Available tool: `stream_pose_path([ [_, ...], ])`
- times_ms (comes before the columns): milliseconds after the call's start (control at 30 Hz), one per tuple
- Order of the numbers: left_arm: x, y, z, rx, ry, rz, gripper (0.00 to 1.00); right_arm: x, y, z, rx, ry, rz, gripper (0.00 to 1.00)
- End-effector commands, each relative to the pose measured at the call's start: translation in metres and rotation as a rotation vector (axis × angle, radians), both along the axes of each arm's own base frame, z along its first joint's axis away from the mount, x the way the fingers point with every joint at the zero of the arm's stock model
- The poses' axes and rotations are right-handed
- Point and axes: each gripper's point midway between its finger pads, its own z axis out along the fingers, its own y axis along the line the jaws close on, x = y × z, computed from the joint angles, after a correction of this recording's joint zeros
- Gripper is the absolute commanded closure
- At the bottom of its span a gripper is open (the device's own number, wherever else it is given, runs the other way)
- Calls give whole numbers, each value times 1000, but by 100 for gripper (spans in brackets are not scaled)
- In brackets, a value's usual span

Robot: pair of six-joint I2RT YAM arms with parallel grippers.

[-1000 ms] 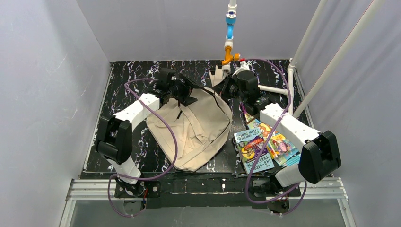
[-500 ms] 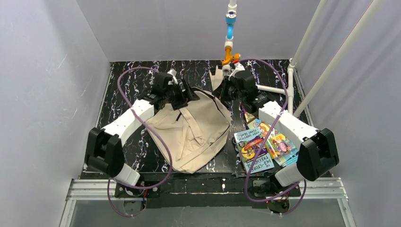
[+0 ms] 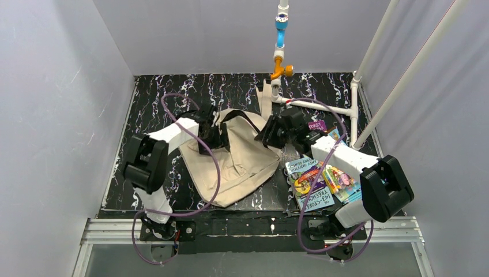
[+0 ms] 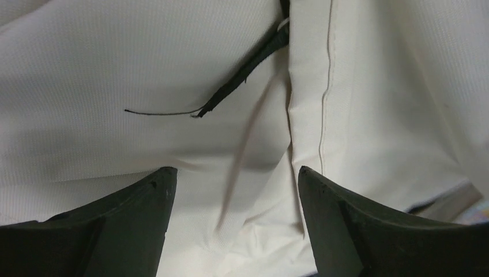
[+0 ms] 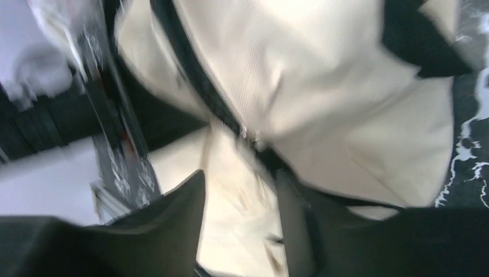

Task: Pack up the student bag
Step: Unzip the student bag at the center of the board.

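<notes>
Two arms: both reach over the student bag [image 3: 242, 164], one at each side of its far end.
Student bag: you have it lying flat on the table [image 3: 155, 104], left of centre, its far end rumpled and raised between the arms.
Left gripper [image 4: 233, 179]: your jaws are released, standing wide over the beige cloth with nothing between them.
Right gripper [image 5: 237, 182]: your jaws are parted a little at the bag's right far edge. The wrist view is blurred, and no cloth shows clamped in them.
Books [image 3: 318, 180]: a colourful pile on the table just right of the bag, under the right arm, not yet packed.
Black strip [image 4: 245, 72]: it runs across the cloth ahead of the left jaws, with a loose thread trailing from it.
Purple cable [image 3: 214, 173]: the left arm's lead hangs in a loop over the bag.
Stage, as judged: the mouth is being readied; no book is inside that you can see.
Risk one: with neither arm holding cloth, the raised edge may slump, so a book would meet a closed mouth.
Risk two: the looped cable may drag or catch the soft cloth as you swing the left arm.
Risk three: the right arm's link sits close over the pile, so a careless sweep may scatter it.
Risk four: thin cloth may slip from a shallow pinch.
</notes>
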Motion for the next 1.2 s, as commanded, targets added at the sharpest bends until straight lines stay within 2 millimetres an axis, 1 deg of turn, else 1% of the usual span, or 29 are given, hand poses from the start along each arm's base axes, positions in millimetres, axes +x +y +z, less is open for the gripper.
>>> stream_pose_path([
  [0, 45, 47, -10, 318, -46, -200, 24, -41, 20, -7, -25, -24, 286, 26],
  [33, 51, 46, -11, 311, -52, -232, 24, -38, 7, -11, -123, -54, 294, 12],
  [67, 56, 45, -12, 305, -64, -251, 24, -33, -6, -15, -220, -86, 304, 7],
  [133, 66, 49, -11, 327, -103, -300, 23, -20, -44, -20, -397, -95, 289, 5],
  [167, 70, 50, -10, 338, -128, -350, 22, -15, -55, -20, -437, -120, 294, 4],
  [233, 82, 58, -9, 402, -177, -445, 21, -9, -63, -14, -450, -194, 315, 2],
  [300, 91, 64, -4, 454, -211, -531, 19, -7, -56, -15, -416, -244, 352, 2],
  [367, 100, 67, 1, 482, -251, -588, 18, -11, -39, -17, -331, -251, 406, 5],
  [433, 107, 67, 13, 496, -299, -612, 16, -17, -17, -18, -196, -282, 448, 8],
  [467, 110, 51, 38, 411, -386, -620, 15, -22, 13, -15, -32, -346, 477, 17],
  [500, 109, 45, 55, 373, -427, -601, 15, -20, 19, -18, -12, -347, 473, 25],
  [567, 102, 33, 79, 292, -468, -547, 15, -16, 30, -24, 29, -340, 465, 40],
  [600, 97, 29, 91, 248, -479, -511, 15, -15, 35, -27, 56, -340, 456, 45],
  [667, 80, 23, 107, 159, -474, -406, 15, -21, 49, -30, 106, -338, 468, 59],
  [700, 70, 17, 112, 100, -459, -357, 16, -28, 58, -31, 125, -339, 477, 62],
  [767, 49, 5, 113, -31, -413, -256, 18, -50, 81, -27, 179, -354, 511, 69],
  [833, 29, -6, 103, -142, -359, -183, 20, -81, 106, -15, 242, -380, 562, 74],
  [867, 24, -11, 99, -189, -359, -164, 22, -98, 117, -10, 266, -384, 593, 77],
  [900, 16, -14, 96, -221, -341, -152, 23, -112, 125, -3, 298, -386, 615, 77],
  [933, 10, -17, 96, -251, -338, -159, 24, -126, 131, 4, 341, -378, 636, 76],
  [967, 4, -21, 99, -285, -346, -179, 25, -135, 133, 9, 366, -376, 658, 71],
  [1000, -3, -24, 102, -311, -362, -201, 25, -137, 133, 8, 360, -359, 663, 61],
  [1033, -9, -26, 105, -332, -384, -230, 26, -132, 128, 2, 312, -333, 641, 51],
  [1067, -18, -27, 104, -344, -404, -266, 26, -128, 117, -15, 227, -272, 624, 44],
  [1133, -30, -30, 112, -393, -456, -311, 27, -120, 95, -27, 145, -230, 599, 40],
  [1167, -34, -32, 116, -421, -477, -323, 28, -119, 85, -28, 136, -221, 595, 39],
])
